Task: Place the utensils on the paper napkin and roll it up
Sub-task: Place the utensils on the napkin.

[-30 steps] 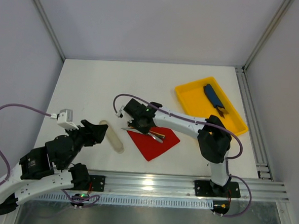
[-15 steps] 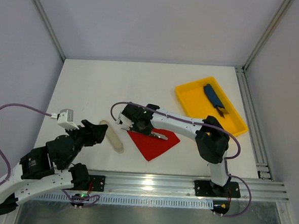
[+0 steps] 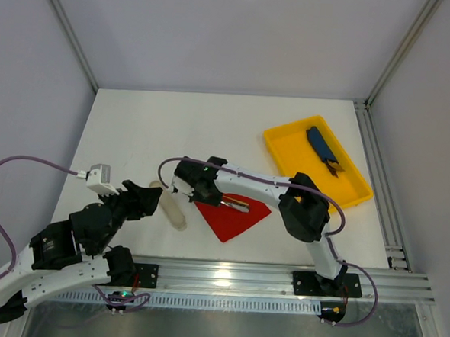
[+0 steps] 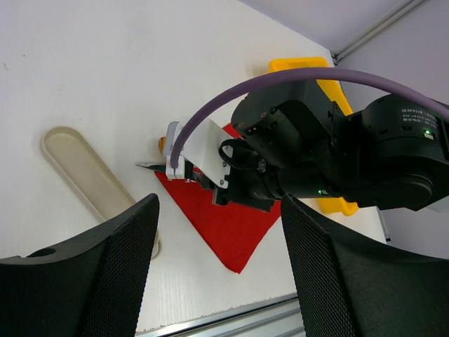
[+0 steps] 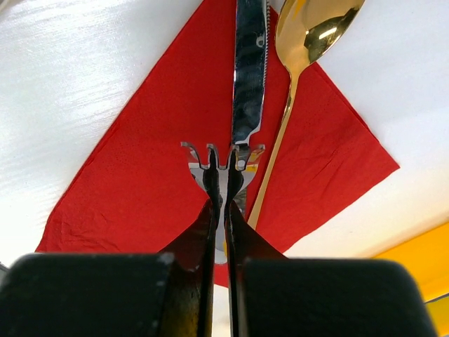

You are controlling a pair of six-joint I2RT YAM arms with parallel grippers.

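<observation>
The red paper napkin lies on the table in front of the arms. My right gripper is low over its left corner and shut on the fork, whose tines show at my fingertips. In the right wrist view a shiny serrated knife and the gold spoon lie side by side on the napkin. My left gripper is open and empty, left of the napkin, with its fingers wide apart.
A pale beige narrow tray lies between the two grippers, left of the napkin. The yellow tray stands at the back right with a dark-blue oblong item in it. Aluminium rails run along the right and near table edges.
My right gripper has turned a little and come down slightly over the napkin, with the fork still in it. The left arm has not moved.
</observation>
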